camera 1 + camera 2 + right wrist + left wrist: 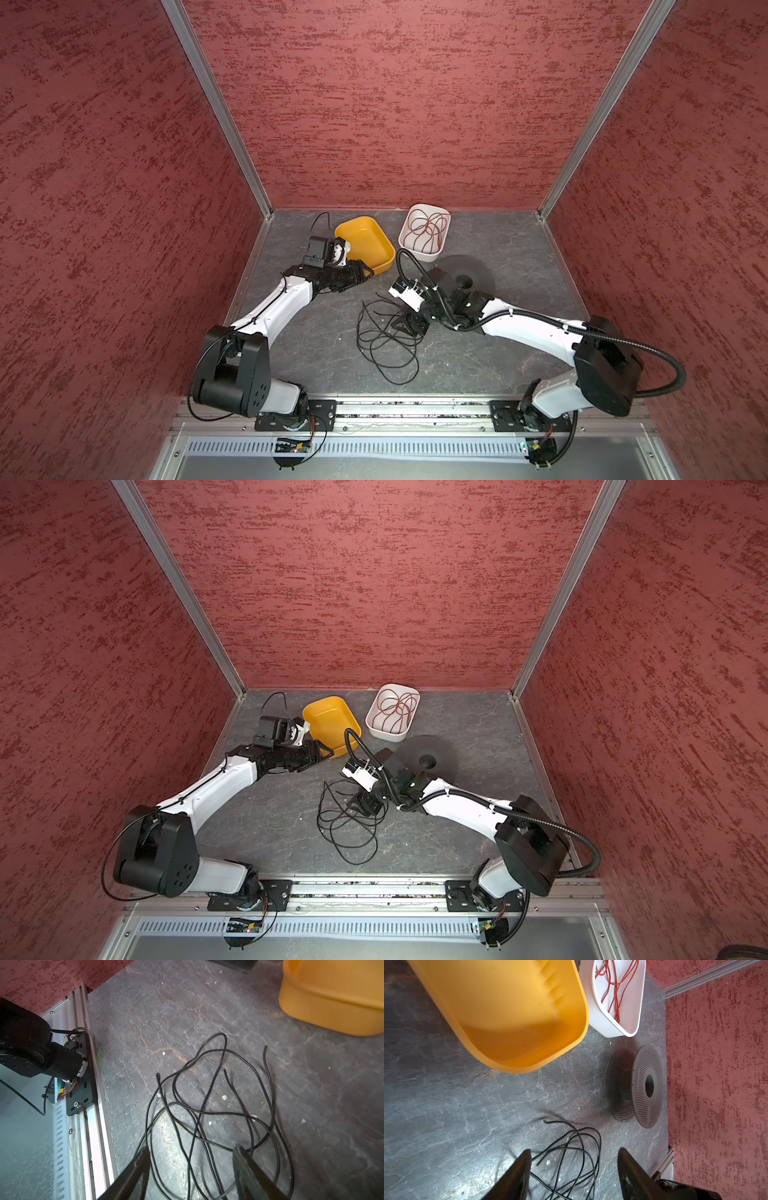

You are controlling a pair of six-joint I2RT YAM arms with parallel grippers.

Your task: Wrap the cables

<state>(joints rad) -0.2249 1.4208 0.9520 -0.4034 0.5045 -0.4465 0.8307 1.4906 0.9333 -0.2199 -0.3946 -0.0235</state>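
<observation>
Cable (207, 1113) lies beneath right tool (191, 1147), seemingly untouched.

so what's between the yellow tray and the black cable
Only bare tabletop: the right wrist view shows nothing between the yellow tray and the black cable.

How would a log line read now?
left pincer open, beside yellow tray | right pincer open, over loose black cable | spool bare

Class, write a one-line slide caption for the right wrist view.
Right tool, jaws apart, over the loose black cable tangled on the grey table, yellow tray beyond.
</observation>
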